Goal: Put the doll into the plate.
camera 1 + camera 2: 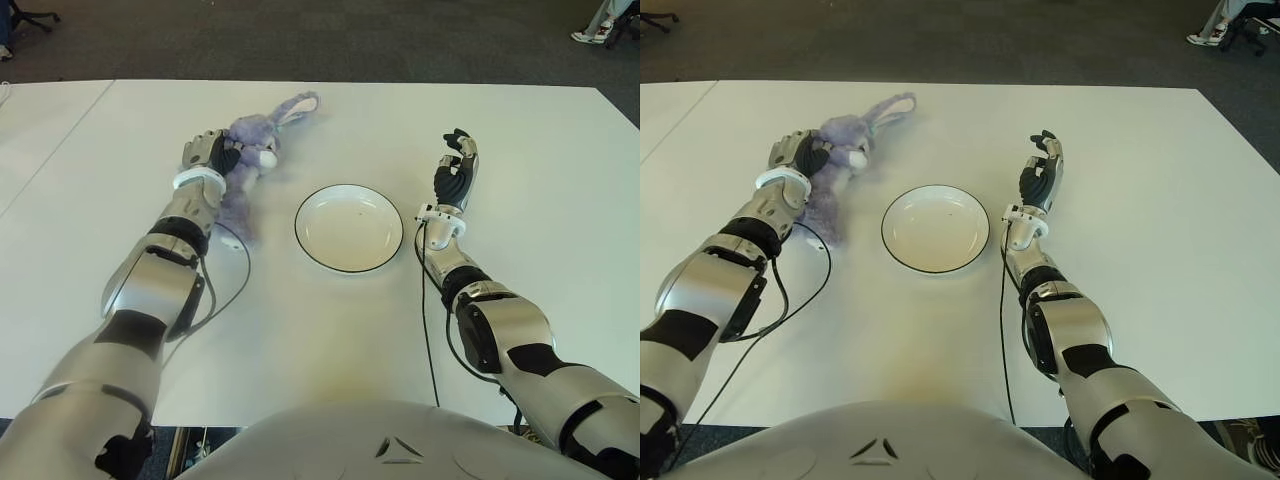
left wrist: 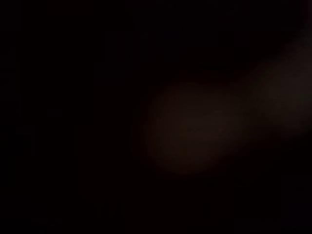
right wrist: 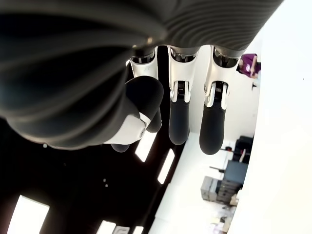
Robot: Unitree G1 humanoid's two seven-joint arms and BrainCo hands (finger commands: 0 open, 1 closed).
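Where grey carpet [image 1: 330, 40] ends, white table [image 1: 540, 180] bears plate [image 1: 349, 228].

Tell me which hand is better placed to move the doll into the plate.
Left. The left hand is already on the doll, left of the plate. The right hand shows beyond the plate's right side, holding nothing.

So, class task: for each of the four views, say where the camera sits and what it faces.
Left eye view: on the head, looking down at the table, doll, plate; both arms show.
Right eye view: same scene, a little to the side; left hand on the doll, right hand raised.
Left wrist view: dark, shows nothing.
Right wrist view: close on its own relaxed fingers.
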